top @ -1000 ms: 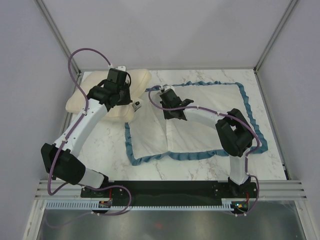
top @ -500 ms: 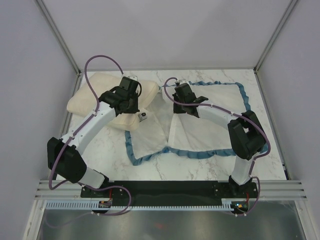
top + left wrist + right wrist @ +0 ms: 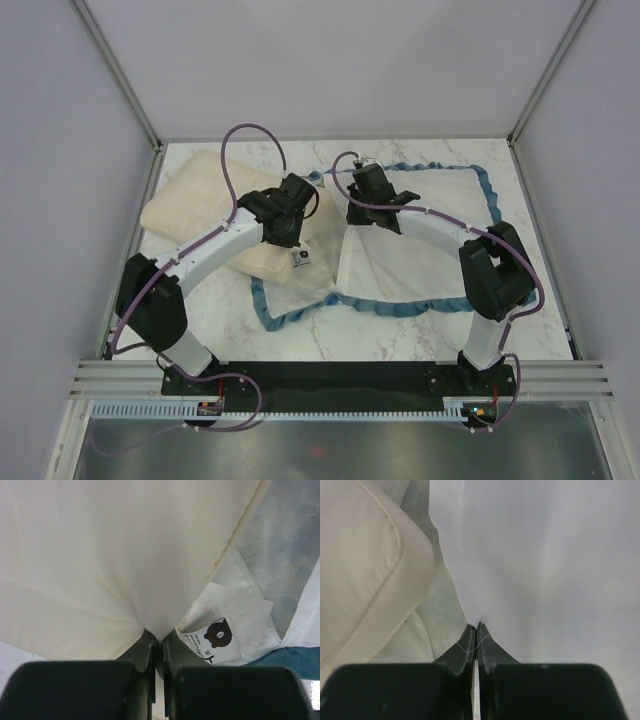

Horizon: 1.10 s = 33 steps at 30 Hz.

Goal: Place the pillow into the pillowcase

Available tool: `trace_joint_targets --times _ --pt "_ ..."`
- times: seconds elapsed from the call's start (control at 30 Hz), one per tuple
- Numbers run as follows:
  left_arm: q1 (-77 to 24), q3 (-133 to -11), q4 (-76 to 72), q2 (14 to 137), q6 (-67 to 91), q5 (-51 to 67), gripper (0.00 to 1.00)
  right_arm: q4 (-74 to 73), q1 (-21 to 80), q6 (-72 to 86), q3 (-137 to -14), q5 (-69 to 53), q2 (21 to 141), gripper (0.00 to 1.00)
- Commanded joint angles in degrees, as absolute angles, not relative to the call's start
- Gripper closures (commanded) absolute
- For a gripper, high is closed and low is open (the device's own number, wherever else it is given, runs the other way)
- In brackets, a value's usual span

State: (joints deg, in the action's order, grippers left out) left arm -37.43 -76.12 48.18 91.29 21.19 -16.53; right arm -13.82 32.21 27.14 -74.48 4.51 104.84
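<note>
Your left gripper (image 3: 158, 636) is clenched on the pillow (image 3: 185, 200) at ten o'clock. Your right gripper (image 3: 475, 629) pinches, seemingly, the pillowcase (image 3: 430, 235) lining.

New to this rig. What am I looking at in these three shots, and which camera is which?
Two small robot arms are bolted side by side at the near edge of a marble table. The wide picture comes from a fixed camera above and behind them. The other two come from a camera on each wrist, looking along that arm's own fingers. On the table lie a cream pillow and a white pillowcase with a blue ruffled edge. The left gripper is pinched shut on the pillow's fabric, near a small printed label. The right gripper is pinched shut on the pillowcase's white cloth.
</note>
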Motion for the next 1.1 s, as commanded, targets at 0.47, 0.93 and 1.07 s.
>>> trace_joint_targets --times 0.47,0.93,1.07 --pt "-40.60 -85.25 61.70 99.49 16.70 -20.93 0.98 -14.06 31.55 27.34 -74.71 5.19 96.86 1.00" --pt "-45.00 -113.10 69.34 117.68 14.15 -22.24 0.98 -12.92 33.40 26.10 -72.16 2.46 91.67 0.99" --pt "-45.35 -118.99 69.61 119.88 15.55 -19.52 0.98 -12.83 33.49 26.63 -71.81 2.46 91.14 0.99"
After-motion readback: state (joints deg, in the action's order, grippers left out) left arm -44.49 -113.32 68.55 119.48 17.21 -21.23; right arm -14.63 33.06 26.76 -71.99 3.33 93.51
